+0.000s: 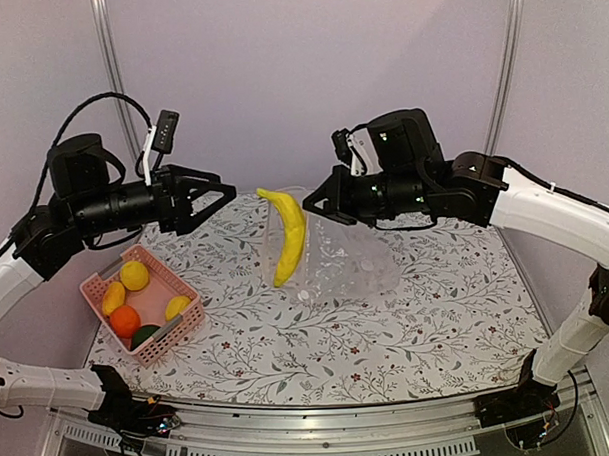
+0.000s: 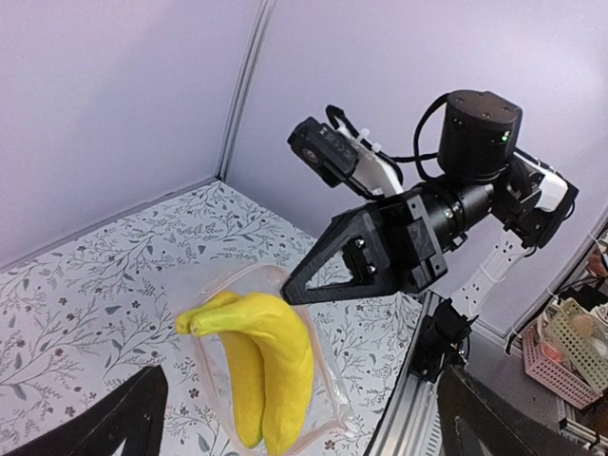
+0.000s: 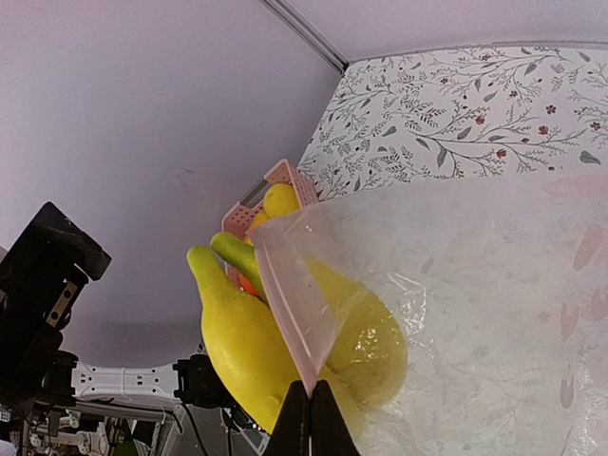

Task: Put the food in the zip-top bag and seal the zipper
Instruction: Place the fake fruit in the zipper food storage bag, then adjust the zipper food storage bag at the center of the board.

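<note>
Two glossy yellow toy bananas stand stem-up, half inside the mouth of the large clear crinkly plastic bag. The right tool is clenched on the bag's mouth edge, holding it raised above the floral-patterned bench. Left of the bag hangs the left tool, jaws spread wide, empty. Farther left of the bag, a pink slatted plastic basket holds yellow lemon-like pieces, a round orange and a dark green piece.
</note>
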